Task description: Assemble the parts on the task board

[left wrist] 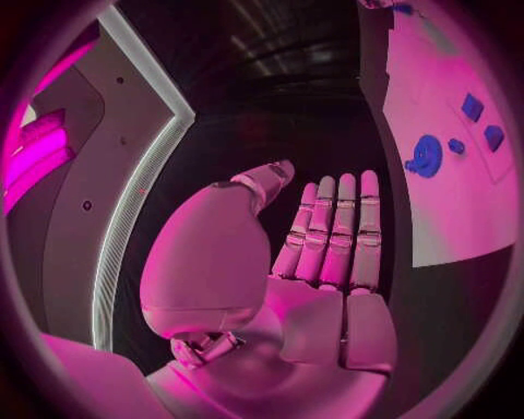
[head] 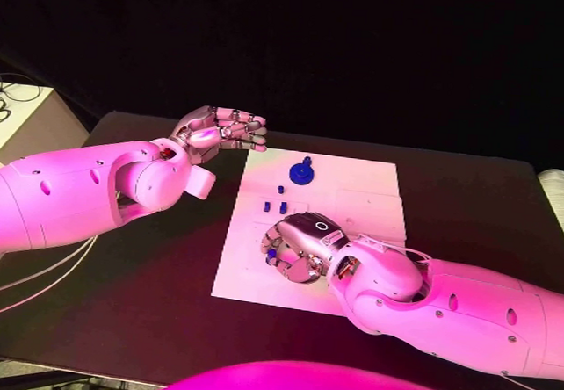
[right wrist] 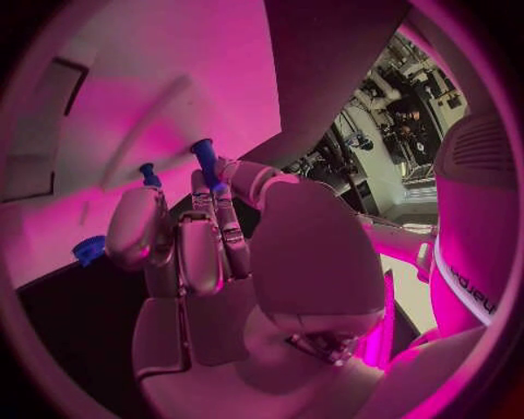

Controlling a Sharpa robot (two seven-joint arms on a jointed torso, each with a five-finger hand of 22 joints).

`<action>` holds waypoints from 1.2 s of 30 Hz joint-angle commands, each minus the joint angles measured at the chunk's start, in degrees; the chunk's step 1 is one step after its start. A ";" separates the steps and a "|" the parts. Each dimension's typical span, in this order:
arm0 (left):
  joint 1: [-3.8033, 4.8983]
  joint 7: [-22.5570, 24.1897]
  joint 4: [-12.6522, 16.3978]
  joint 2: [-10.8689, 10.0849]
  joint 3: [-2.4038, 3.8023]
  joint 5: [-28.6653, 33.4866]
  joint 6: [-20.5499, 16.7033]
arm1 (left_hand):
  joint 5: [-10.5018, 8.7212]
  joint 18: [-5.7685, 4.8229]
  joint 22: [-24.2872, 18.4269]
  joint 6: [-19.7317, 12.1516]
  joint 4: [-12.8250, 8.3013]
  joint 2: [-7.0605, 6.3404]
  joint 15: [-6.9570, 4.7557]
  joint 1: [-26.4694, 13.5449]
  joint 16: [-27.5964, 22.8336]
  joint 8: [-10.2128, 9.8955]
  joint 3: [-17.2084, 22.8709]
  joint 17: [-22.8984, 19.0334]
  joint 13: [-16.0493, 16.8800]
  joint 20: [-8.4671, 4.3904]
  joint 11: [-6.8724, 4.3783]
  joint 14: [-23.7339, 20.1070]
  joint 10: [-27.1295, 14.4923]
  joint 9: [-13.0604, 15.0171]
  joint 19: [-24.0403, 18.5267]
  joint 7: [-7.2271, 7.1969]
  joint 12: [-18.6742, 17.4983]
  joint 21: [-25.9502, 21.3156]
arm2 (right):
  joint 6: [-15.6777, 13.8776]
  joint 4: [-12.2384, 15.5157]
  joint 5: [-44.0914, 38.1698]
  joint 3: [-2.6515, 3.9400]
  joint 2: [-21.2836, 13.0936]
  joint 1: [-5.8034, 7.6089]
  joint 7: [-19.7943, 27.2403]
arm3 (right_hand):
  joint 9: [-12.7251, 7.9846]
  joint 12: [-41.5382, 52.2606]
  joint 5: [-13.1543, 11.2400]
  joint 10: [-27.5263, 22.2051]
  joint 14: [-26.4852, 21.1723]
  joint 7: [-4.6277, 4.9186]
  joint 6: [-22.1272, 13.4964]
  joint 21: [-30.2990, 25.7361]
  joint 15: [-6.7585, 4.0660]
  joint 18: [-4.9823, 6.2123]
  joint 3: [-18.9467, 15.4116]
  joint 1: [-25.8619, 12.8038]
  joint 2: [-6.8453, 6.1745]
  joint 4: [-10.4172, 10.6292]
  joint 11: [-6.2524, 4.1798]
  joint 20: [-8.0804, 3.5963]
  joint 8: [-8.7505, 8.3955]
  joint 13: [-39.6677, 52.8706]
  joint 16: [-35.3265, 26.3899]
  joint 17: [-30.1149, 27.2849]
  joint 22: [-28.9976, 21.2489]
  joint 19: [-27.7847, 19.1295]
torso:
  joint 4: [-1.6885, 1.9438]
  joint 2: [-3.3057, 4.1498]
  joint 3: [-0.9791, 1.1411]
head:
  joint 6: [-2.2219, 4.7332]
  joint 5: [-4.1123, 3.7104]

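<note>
White task board (head: 359, 177) lies mid-table. My right hand (head: 299, 246) sits over its near left part, fingers pinching a blue peg (right wrist: 204, 159). A round blue part (head: 301, 172) stands toward the far edge. My left hand (head: 219, 127) hovers beyond the far left corner, fingers apart and empty, over bare black table (head: 139, 275).

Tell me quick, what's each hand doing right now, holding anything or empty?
Left hand: open, fingers straight, holding nothing, raised beside the task board.
Right hand: over the board, pinching a small blue peg at its fingertips.
</note>
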 commanded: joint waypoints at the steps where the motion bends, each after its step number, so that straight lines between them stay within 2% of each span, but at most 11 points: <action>1: -0.01 0.20 0.02 0.08 0.04 0.07 0.94 | 0.09 0.59 -0.06 -0.30 0.18 0.27 0.12 -0.40 -0.19 0.02 -0.23 0.09 0.05 0.02 0.03 -0.24 -0.53 -0.05 0.29 0.05 0.12 -0.20 | 1.60 -0.43 0.09 -0.36 -0.17 -0.40 1.70 | -0.81 -2.98 2.71 -3.44 -0.96 1.65 -3.65 -8.76 1.87 0.60 -2.00 -3.04 -3.29 0.63 -0.56 0.99 -1.90 -2.10 -3.52 -5.71 0.42 -3.18 | 0.02 -0.12 0.02 | 0.06 -0.05; 3: -0.01 0.16 -0.04 0.11 0.04 0.07 1.01 | 0.09 0.59 -0.06 -0.30 0.18 0.27 0.12 -0.40 -0.19 0.02 -0.23 0.09 0.05 0.02 0.03 -0.24 -0.53 -0.05 0.29 0.05 0.12 -0.20 | 0.76 -0.59 0.29 -0.38 -0.25 -0.41 2.02 | -1.11 -3.42 3.91 -6.79 -2.48 2.59 -5.86 -12.86 2.73 1.08 -4.83 -3.84 -4.19 0.67 0.37 1.83 -2.69 -2.62 -5.01 -8.40 -1.17 -4.83 | 0.04 -0.15 0.05 | 0.13 -0.10; 11: -0.02 0.06 -0.10 0.13 0.04 0.06 0.94 | 0.09 0.59 -0.08 -0.31 0.22 0.30 0.12 -0.43 -0.19 0.03 -0.26 0.10 0.05 0.02 0.04 -0.25 -0.55 -0.06 0.30 0.06 0.14 -0.23 | -2.61 -0.79 1.53 -0.43 -0.65 -0.42 3.01 | -1.51 0.97 5.27 -14.55 -6.75 3.09 -7.94 -23.18 3.51 2.88 -16.10 0.19 -0.92 1.69 1.21 3.29 -2.23 -2.30 -7.76 -15.28 -5.40 -8.30 | 0.01 -0.04 0.04 | 0.52 -0.35; 16: -0.04 0.26 -0.07 0.02 0.04 0.05 0.75 | 0.09 0.59 -0.09 -0.34 0.23 0.31 0.13 -0.44 -0.20 0.03 -0.26 0.10 0.05 0.02 0.04 -0.27 -0.57 -0.07 0.30 0.06 0.14 -0.25 | -5.48 -0.61 2.75 -0.44 -1.21 -0.41 4.46 | -2.18 3.86 5.50 -17.21 -7.81 3.12 -9.22 -25.53 3.67 3.19 -20.56 2.66 -0.22 3.42 1.36 3.51 -2.56 -2.12 -7.86 -17.01 -6.35 -8.90 | 0.04 -0.02 0.08 | 0.72 -0.44; 19: -0.08 0.27 -0.04 -0.09 0.04 0.05 0.71 | 0.09 0.59 -0.09 -0.34 0.23 0.31 0.13 -0.44 -0.20 0.03 -0.26 0.10 0.05 0.02 0.04 -0.27 -0.57 -0.07 0.30 0.06 0.14 -0.25 | -7.83 0.06 4.10 -0.43 -2.19 -0.41 5.92 | -2.72 7.22 6.58 -19.99 -8.36 2.84 -11.06 -27.20 3.59 3.37 -26.39 5.93 -0.16 7.10 1.19 3.49 -2.79 -2.01 -7.62 -18.29 -7.06 -9.05 | 0.03 -0.03 0.07 | 0.93 -0.69; 20: -0.09 0.27 -0.04 -0.11 0.04 0.05 0.71 | 0.09 0.59 -0.09 -0.34 0.23 0.31 0.13 -0.44 -0.20 0.03 -0.26 0.10 0.05 0.02 0.04 -0.27 -0.57 -0.07 0.30 0.06 0.14 -0.25 | -8.31 0.35 4.52 -0.42 -2.58 -0.40 6.27 | -2.73 7.24 6.59 -20.00 -8.36 2.83 -11.07 -27.21 3.59 3.37 -26.42 5.95 -0.17 7.13 1.20 3.49 -2.79 -2.01 -7.62 -18.30 -7.06 -9.05 | 0.01 -0.04 0.08 | 0.97 -0.74; 22: -0.12 0.25 -0.03 -0.17 0.04 0.05 0.72 | 0.09 0.59 -0.09 -0.34 0.23 0.31 0.13 -0.44 -0.20 0.03 -0.26 0.10 0.05 0.02 0.04 -0.27 -0.57 -0.07 0.30 0.06 0.14 -0.25 | -9.34 1.24 6.13 -0.33 -3.86 -0.20 7.24 | -2.83 9.23 6.92 -20.81 -8.27 2.70 -11.31 -27.30 3.52 3.36 -28.69 7.67 -0.24 9.89 1.08 3.42 -2.47 -1.94 -7.25 -18.53 -7.12 -8.76 | 0.02 -0.07 0.03 | 1.13 -1.07; 26: -0.19 0.24 0.03 -0.26 0.04 0.05 0.76 | 0.09 0.59 -0.09 -0.34 0.23 0.31 0.13 -0.44 -0.20 0.03 -0.26 0.10 0.05 0.02 0.04 -0.27 -0.57 -0.07 0.30 0.06 0.14 -0.25 | -9.69 3.12 12.96 0.03 -7.26 1.12 8.63 | -2.83 11.91 6.97 -19.42 -6.77 2.52 -10.54 -23.97 3.21 2.88 -29.52 8.94 0.11 12.42 0.73 3.17 -1.72 -1.73 -5.73 -16.54 -5.86 -7.06 | 0.00 -0.17 -0.03 | 1.32 -1.90; 30: -0.31 0.33 0.19 -0.47 0.03 0.05 0.82 | 0.10 0.59 -0.13 -0.39 0.24 0.37 0.13 -0.39 -0.20 0.05 -0.26 0.11 0.05 0.02 0.04 -0.29 -0.63 -0.08 0.33 0.05 0.17 -0.30 | -8.25 4.61 23.59 0.33 -12.27 3.82 8.08 | -3.19 15.29 5.86 -11.59 -2.53 2.11 -10.09 -14.03 2.20 1.45 -28.57 7.28 0.96 14.92 -0.37 2.31 -1.43 -1.51 -2.10 -9.81 -1.97 -2.88 | -0.10 -0.27 -0.12 | 1.64 -3.88; 33: -0.35 0.52 0.37 -0.89 0.03 0.05 0.65 | 0.10 0.59 -0.13 -0.39 0.24 0.37 0.13 -0.39 -0.20 0.05 -0.26 0.11 0.05 0.02 0.04 -0.29 -0.63 -0.08 0.33 0.05 0.17 -0.30 | -7.34 5.12 28.57 0.40 -15.73 5.64 7.27 | -3.31 14.62 5.59 -8.95 -1.35 2.42 -9.60 -11.40 2.05 1.00 -28.37 6.53 0.75 15.74 -0.39 2.09 -1.23 -1.97 -1.41 -8.09 -0.93 -1.73 | -0.45 -0.33 -0.12 | 1.86 -4.16; 36: -0.38 0.74 0.48 -1.24 0.02 0.07 0.54 | 0.12 0.60 -0.14 -0.41 0.20 0.37 0.13 -0.32 -0.20 0.05 -0.25 0.12 0.06 0.02 0.03 -0.31 -0.66 -0.09 0.34 0.03 0.19 -0.32 | -6.39 5.74 31.79 0.43 -19.11 6.99 6.12 | -3.36 15.60 4.19 -3.62 -0.76 1.65 -8.96 -8.20 1.37 0.59 -28.39 5.43 0.77 16.05 -1.37 1.62 -0.93 -1.35 -1.01 -6.90 0.38 -0.66 | -0.77 -0.37 -0.04 | 1.97 -4.50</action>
